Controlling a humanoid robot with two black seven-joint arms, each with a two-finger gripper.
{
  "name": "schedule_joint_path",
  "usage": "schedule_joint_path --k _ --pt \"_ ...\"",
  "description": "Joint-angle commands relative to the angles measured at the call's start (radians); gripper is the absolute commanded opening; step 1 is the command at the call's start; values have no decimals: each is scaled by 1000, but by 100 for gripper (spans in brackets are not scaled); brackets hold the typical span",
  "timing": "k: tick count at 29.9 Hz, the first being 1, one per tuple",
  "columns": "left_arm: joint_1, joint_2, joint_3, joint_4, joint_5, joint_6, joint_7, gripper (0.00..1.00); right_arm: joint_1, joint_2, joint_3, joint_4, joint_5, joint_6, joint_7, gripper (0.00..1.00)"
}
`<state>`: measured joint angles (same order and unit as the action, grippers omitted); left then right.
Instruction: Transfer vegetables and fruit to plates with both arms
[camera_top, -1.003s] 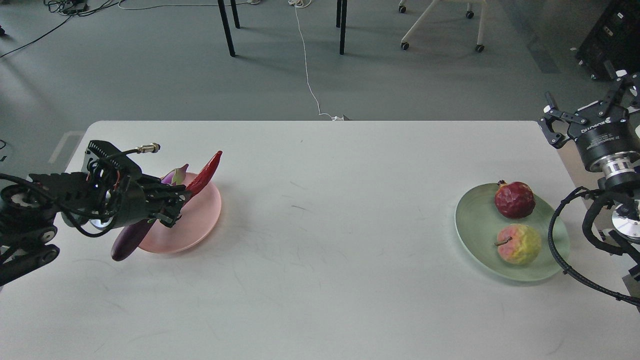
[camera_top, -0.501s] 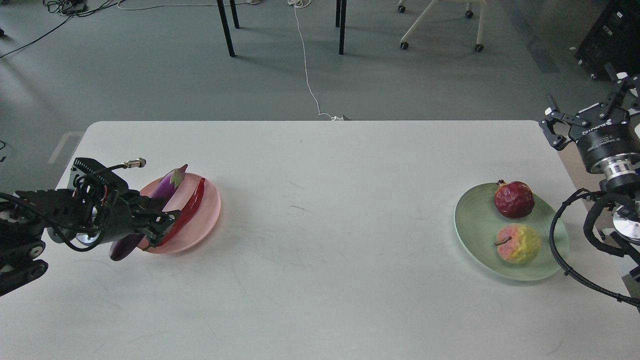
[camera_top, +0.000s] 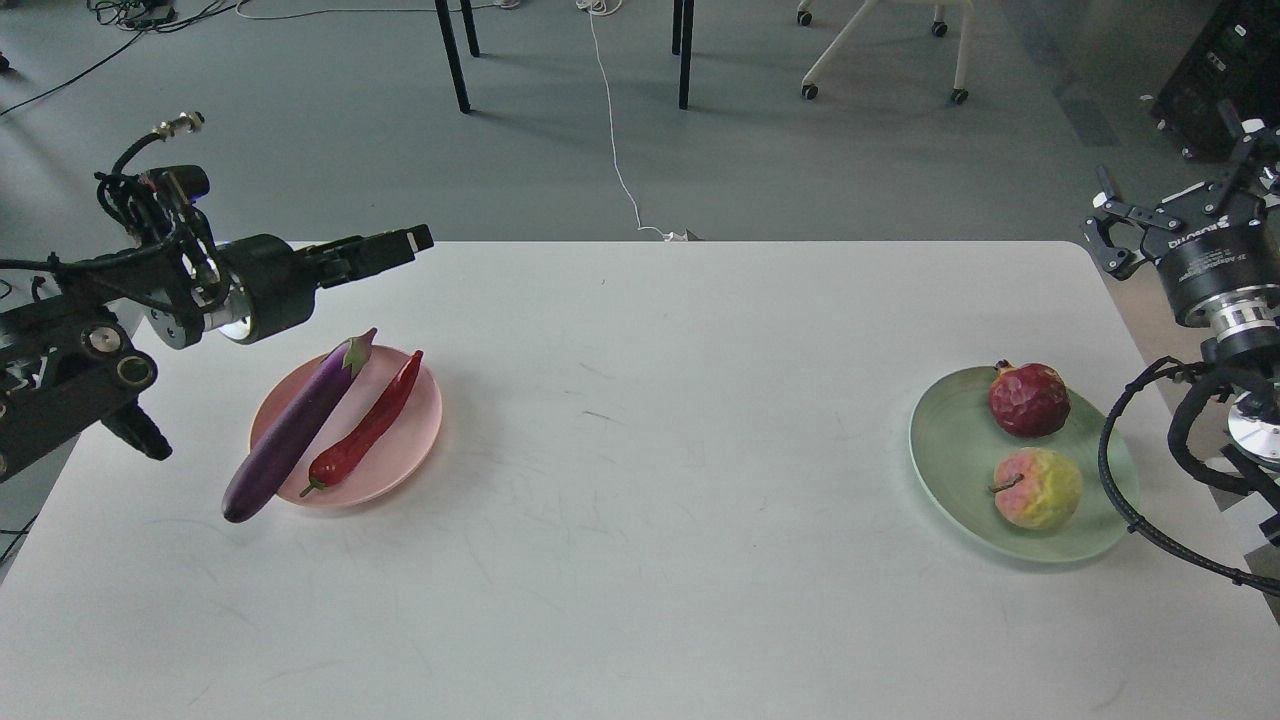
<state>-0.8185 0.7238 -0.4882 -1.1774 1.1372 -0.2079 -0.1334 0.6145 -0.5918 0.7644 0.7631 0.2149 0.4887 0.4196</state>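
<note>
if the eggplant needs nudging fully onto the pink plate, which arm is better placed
Left. The left gripper is rising above the far side of the pink plate, while the eggplant overhangs the near rim. The right gripper is at the table's far side by the green plate.

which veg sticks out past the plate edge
The purple eggplant: its dark end overhangs the pink plate rim, while the red chili lies wholly inside.

White table (camera_top: 640, 560); white cable (camera_top: 612, 130) on grey floor; black table legs (camera_top: 455, 55) + wheeled chair base (camera_top: 880, 60) behind
</note>
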Motion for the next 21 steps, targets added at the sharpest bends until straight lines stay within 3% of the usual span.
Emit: schedule_joint_path --k 1,7,10,15,21 --pt "-19 -124 -26 87 -178 1 -2 96 4 0 -4 -1 -2 0 -10 100" --pt "-47 -288 -131 195 -483 -4 -6 98 71 62 4 -82 0 0 -18 100" --pt "-47 -333 -159 225 -609 -19 -41 98 122 101 -5 -169 0 0 -25 100" --pt "-44 -356 -214 341 -905 -125 -118 98 160 145 3 -232 0 0 -48 100" --pt "-31 -380 -242 508 -1191 -224 -123 98 169 147 -2 -232 0 0 -50 100"
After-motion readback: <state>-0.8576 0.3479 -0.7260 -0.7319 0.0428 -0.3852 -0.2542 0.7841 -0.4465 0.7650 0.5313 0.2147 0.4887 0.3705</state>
